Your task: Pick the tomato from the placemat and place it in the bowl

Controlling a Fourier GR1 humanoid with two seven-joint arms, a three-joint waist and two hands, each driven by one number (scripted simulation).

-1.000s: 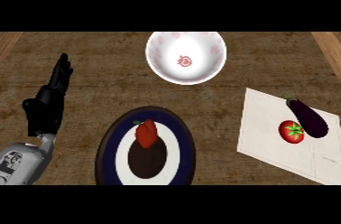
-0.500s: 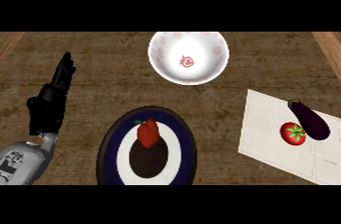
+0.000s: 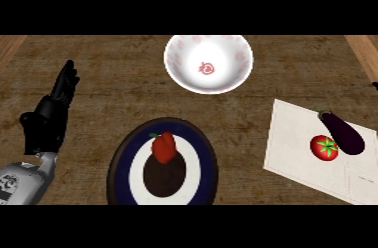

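Observation:
A red tomato (image 3: 324,147) with a green stem lies on the white placemat (image 3: 295,147) at the right, touching a dark purple eggplant (image 3: 342,132) just beyond it. The white bowl (image 3: 209,63) with a red mark inside stands at the top centre, with nothing in it. My left hand (image 3: 49,117) rests at the left edge, fingers straight and pointing up, holding nothing, far from the tomato. Only a dark fingertip of the right hand shows in this view, at the right edge.
A dark blue plate (image 3: 122,164) with a white ring sits at the bottom centre, carrying a red pepper (image 3: 164,146) and a dark round patch. Wooden counter edges show at the top corners.
The whole view has drifted slightly, so the bowl and plate sit a little further right than before. The left hand and the tomato keep their places.

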